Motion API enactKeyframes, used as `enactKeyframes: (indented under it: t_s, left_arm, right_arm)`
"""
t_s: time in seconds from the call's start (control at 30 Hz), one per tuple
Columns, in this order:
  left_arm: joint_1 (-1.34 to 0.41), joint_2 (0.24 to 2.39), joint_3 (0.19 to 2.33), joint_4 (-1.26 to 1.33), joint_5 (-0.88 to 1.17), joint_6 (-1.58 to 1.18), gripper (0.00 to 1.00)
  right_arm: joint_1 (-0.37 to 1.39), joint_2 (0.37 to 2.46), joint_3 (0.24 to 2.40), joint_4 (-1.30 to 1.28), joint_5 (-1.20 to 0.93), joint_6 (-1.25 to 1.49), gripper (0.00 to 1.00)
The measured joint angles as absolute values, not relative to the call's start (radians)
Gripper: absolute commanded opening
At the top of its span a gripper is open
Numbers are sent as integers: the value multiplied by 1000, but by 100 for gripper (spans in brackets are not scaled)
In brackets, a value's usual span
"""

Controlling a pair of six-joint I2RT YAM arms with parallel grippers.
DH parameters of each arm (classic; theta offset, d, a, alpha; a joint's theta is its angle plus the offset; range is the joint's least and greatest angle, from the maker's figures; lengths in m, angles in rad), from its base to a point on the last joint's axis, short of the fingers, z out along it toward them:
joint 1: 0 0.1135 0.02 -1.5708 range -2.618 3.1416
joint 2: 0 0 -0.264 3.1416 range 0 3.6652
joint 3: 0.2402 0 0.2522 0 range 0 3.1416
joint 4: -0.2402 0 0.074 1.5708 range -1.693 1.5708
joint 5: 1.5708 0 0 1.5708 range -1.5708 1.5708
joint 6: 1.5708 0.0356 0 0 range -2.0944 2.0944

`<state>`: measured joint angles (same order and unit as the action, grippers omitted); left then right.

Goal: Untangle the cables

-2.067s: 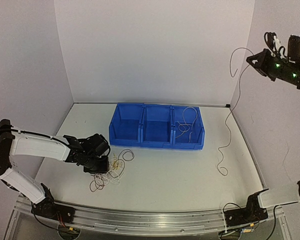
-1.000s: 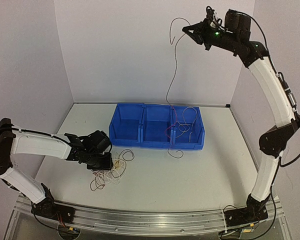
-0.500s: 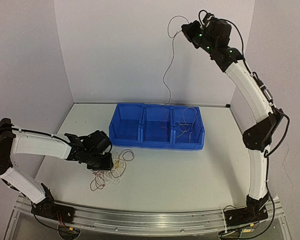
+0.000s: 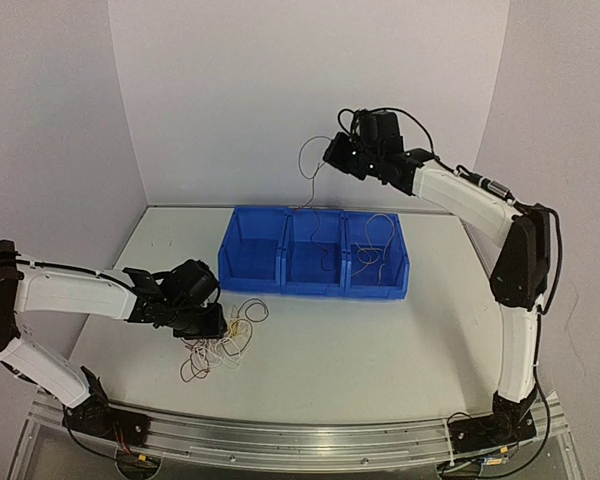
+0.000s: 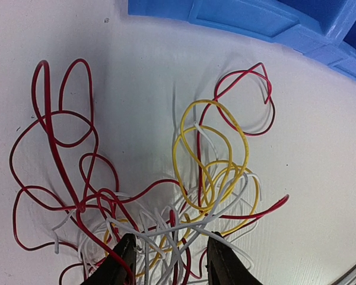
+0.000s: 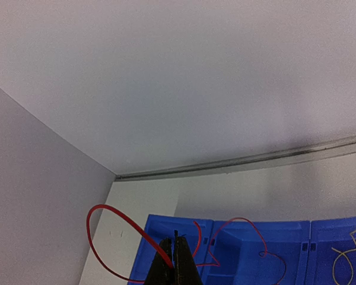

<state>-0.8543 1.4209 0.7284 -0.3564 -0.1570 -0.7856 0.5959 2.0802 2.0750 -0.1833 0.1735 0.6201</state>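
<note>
A tangle of thin red, yellow and white cables (image 4: pixel 218 345) lies on the white table in front of the left blue bin. In the left wrist view the cables (image 5: pixel 207 172) loop over one another. My left gripper (image 4: pixel 210 322) is low over the tangle and open, its fingertips (image 5: pixel 126 248) straddling white and red strands, gripper (image 5: pixel 169 252). My right gripper (image 4: pixel 332 152) is raised above the bins and shut on one red cable (image 4: pixel 303 165). That cable hangs down into the middle bin (image 4: pixel 315 284). In the right wrist view my gripper (image 6: pixel 175 252) pinches the red cable (image 6: pixel 107 211).
Three blue bins stand in a row at mid-table: left (image 4: pixel 242 284), middle, right (image 4: pixel 380 290). The right bin holds pale cables (image 4: pixel 378 245). The bins also show in the right wrist view (image 6: pixel 237 237). Grey walls close in the back and sides.
</note>
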Motion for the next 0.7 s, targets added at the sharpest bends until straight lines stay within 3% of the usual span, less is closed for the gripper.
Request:
enactKeyframes:
  t_s: [0.27,0.7]
  left_arm:
    - [-854,1436,728,-346,-148,-786,41]
    - [-854,1442,729,-347,-141,-786,41]
  right_arm:
    - [673,2064,1903,-203,271,564,0]
    - [752,2039,1827,-235,749,418,0]
